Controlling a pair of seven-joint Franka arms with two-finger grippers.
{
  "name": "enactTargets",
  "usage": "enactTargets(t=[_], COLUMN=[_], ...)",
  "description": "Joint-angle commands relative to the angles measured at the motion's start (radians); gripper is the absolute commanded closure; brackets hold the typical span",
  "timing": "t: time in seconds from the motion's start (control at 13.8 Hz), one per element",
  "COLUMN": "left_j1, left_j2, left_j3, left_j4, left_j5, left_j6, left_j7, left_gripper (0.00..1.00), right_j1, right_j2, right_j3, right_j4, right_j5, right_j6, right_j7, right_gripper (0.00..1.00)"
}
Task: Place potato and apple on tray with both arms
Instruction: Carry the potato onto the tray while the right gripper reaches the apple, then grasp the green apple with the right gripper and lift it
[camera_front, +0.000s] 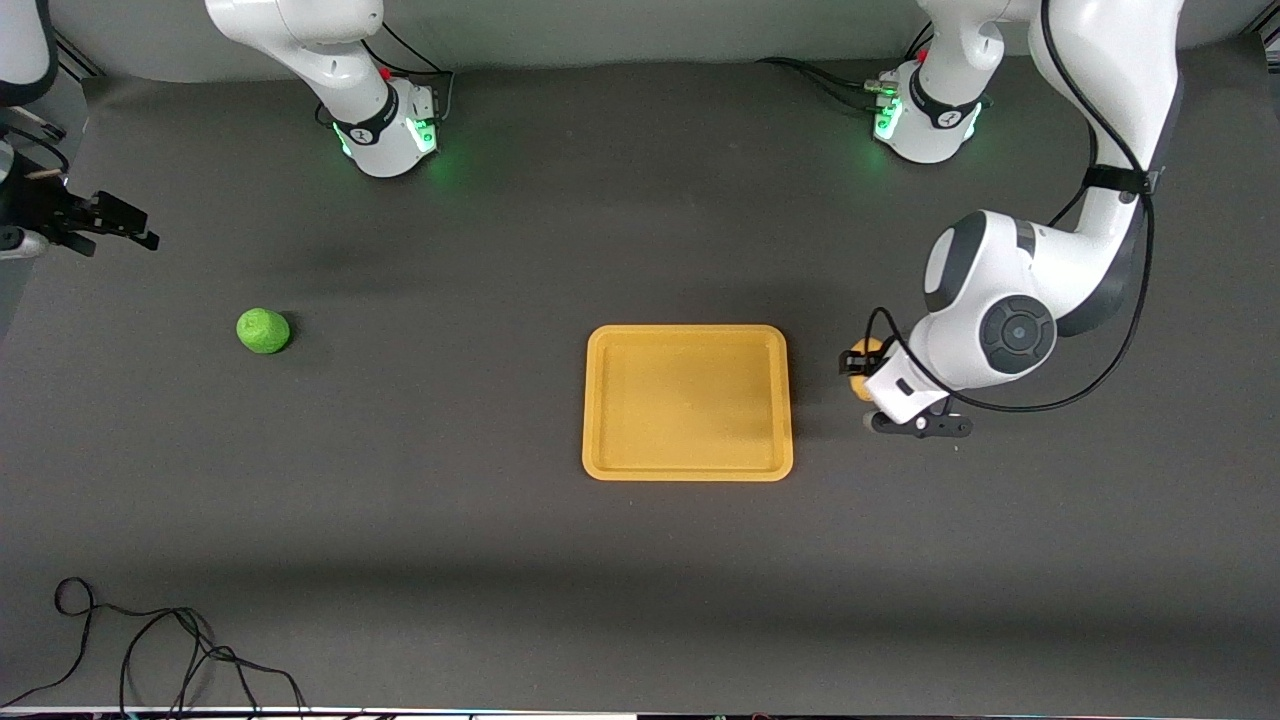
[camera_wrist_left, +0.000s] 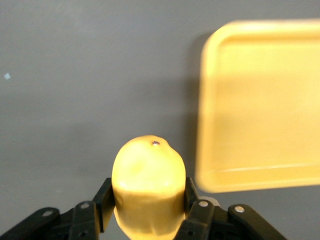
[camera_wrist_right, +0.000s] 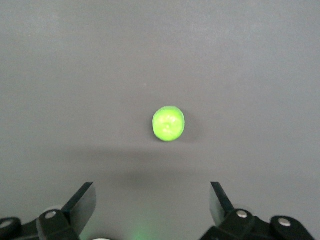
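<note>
On the dark table, left gripper clenched the potato beside the tray; right gripper hung spread above the apple

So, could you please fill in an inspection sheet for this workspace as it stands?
Surface: dark table, bare around the tray.
Job's things: tray empty; apple on the table toward the right arm's end; potato in the left claw.
Clutter: nothing seen.
Grippers: left claw shut on potato beside the tray; right claw open, up over the table near the apple.
Cables: loose black cable at the table's near edge.
Surroundings: nothing seen.
</note>
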Motion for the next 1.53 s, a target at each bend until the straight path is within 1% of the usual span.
enactTargets(t=[0.0, 0.07, 0.15, 0.29, 0.44, 0.51, 0.58, 0.73, 0.87, 0.95, 1.09, 1.16, 1.38, 1.45], left_j1=[-0.128, -0.140, -0.151, -0.160, -0.162, -0.165, -0.175, -0.177, -0.182, -0.182, -0.183, -0.188, -0.198, -0.197], left_j2=[0.212, 0.240, 0.250, 0.276, 0.305, 0.311, 0.313, 0.311, 0.313, 0.319, 0.323, 0.329, 0.333, 0.334], left_j3=[0.009, 0.009, 0.009, 0.010, 0.010, 0.010, 0.010, 0.010, 0.010, 0.010, 0.010, 0.010, 0.012, 0.013], left_j4=[0.210, 0.229, 0.228, 0.225, 0.225, 0.223, 0.223, 0.225, 0.225, 0.225, 0.211, 0.209, 0.209, 0.209], left_j5=[0.007, 0.009, 0.010, 0.035, 0.087, 0.092, 0.090, 0.089, 0.089, 0.089, 0.092, 0.095, 0.098, 0.101], left_j6=[-0.014, -0.013, -0.005, -0.004, -0.001, -0.001, -0.001, 0.001, 0.001, 0.002, 0.070, 0.097, 0.090, 0.090], left_j7=[-0.176, -0.198, -0.200, -0.201, -0.206, -0.206, -0.206, -0.207, -0.207, -0.207, -0.238, -0.259, -0.258, -0.258], left_gripper=[1.00, 1.00, 1.00, 1.00, 1.00, 1.00, 1.00, 1.00, 1.00, 1.00, 1.00, 1.00, 0.99, 0.94], right_j1=[0.008, 0.007, 0.007, 0.007, 0.007, 0.005, 0.005, 0.010, 0.039, 0.039, 0.039, 0.039, 0.039, 0.039], right_j2=[0.018, 0.035, 0.063, 0.161, 0.266, 0.316, 0.345, 0.390, 0.432, 0.465, 0.517, 0.532, 0.574, 0.580], right_j3=[-0.011, -0.012, -0.015, -0.037, -0.051, -0.054, -0.054, -0.052, -0.052, -0.052, -0.052, -0.051, -0.043, -0.043], right_j4=[-0.134, -0.174, -0.201, -0.208, -0.208, -0.208, -0.210, -0.210, -0.212, -0.212, -0.213, -0.212, -0.212, -0.212], right_j5=[-0.020, -0.020, -0.020, -0.019, -0.005, -0.005, 0.013, 0.084, 0.157, 0.170, 0.171, 0.171, 0.171, 0.171], right_j6=[0.178, 0.247, 0.307, 0.402, 0.522, 0.567, 0.596, 0.613, 0.644, 0.664, 0.714, 0.717, 0.722, 0.722], right_j7=[-0.007, -0.007, -0.009, -0.018, -0.079, -0.081, -0.083, -0.101, -0.151, -0.173, -0.187, -0.187, -0.188, -0.190], right_gripper=[0.00, 0.00, 0.00, 0.00, 0.00, 0.00, 0.00, 0.00, 0.00, 0.00, 0.00, 0.00, 0.00, 0.00])
